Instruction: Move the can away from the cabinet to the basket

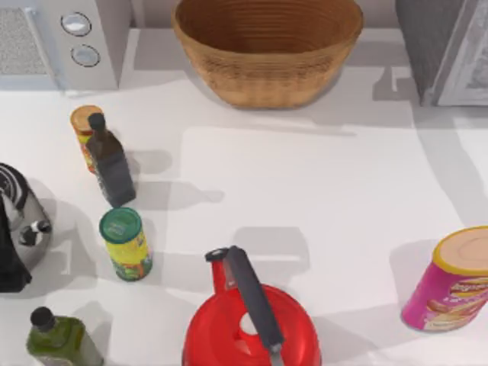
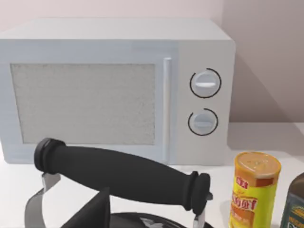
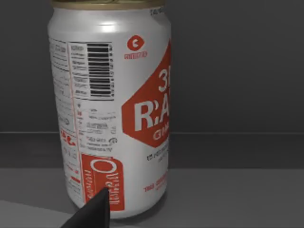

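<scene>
— Count's in: one wicker basket (image 1: 267, 49), one grey cabinet (image 1: 446, 46), one microwave (image 2: 114, 90).
— Bottles?
— Two: one dark bottle (image 1: 111, 162), one green bottle (image 1: 59, 339).
— Kettles?
— Two again, a red kettle (image 1: 252, 324) and a metal kettle (image 1: 23, 221).
— Canisters?
— Two yellow canisters, orange-lidded (image 1: 84, 126) and green-lidded (image 1: 126, 244), plus one pink tube (image 1: 450, 282).
— And one drink can (image 3: 111, 109).
</scene>
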Robot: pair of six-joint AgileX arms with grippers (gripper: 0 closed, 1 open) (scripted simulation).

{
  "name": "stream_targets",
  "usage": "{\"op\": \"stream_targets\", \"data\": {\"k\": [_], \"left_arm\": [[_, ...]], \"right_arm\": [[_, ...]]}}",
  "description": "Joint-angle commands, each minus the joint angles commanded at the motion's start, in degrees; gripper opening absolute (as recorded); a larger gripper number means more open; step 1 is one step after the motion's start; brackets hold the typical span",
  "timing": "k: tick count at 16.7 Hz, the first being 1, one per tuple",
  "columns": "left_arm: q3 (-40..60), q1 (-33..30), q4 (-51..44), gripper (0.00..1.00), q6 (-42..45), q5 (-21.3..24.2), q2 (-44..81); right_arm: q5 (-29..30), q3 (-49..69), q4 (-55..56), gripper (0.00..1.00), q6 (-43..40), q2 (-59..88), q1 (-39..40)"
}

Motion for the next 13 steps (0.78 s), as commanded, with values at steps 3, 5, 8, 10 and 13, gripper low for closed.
{"op": "stream_targets", "data": {"k": [3,5,8,10,13], "left_arm": [[0.0,0.0,0.0,1.0,0.0,0.0,0.0],[0.0,0.0,0.0,1.0,0.0,0.0,0.0],[0.0,0.0,0.0,1.0,0.0,0.0,0.0],[0.0,0.0,0.0,1.0,0.0,0.0,0.0],[0.0,0.0,0.0,1.0,0.0,0.0,0.0]], "right_arm": [[0.15,0.03,0.17,1.0,-0.01,0.0,-0.11],[1.94,1.77,0.82,1.0,-0.07,2.2,1.37],[6.09,5.63,2.4,1.0,-0.08,7.81,5.41],[8.35,7.59,3.38,1.0,-0.07,10.68,7.65],[8.96,8.11,3.66,1.0,-0.07,11.36,8.25]]}}
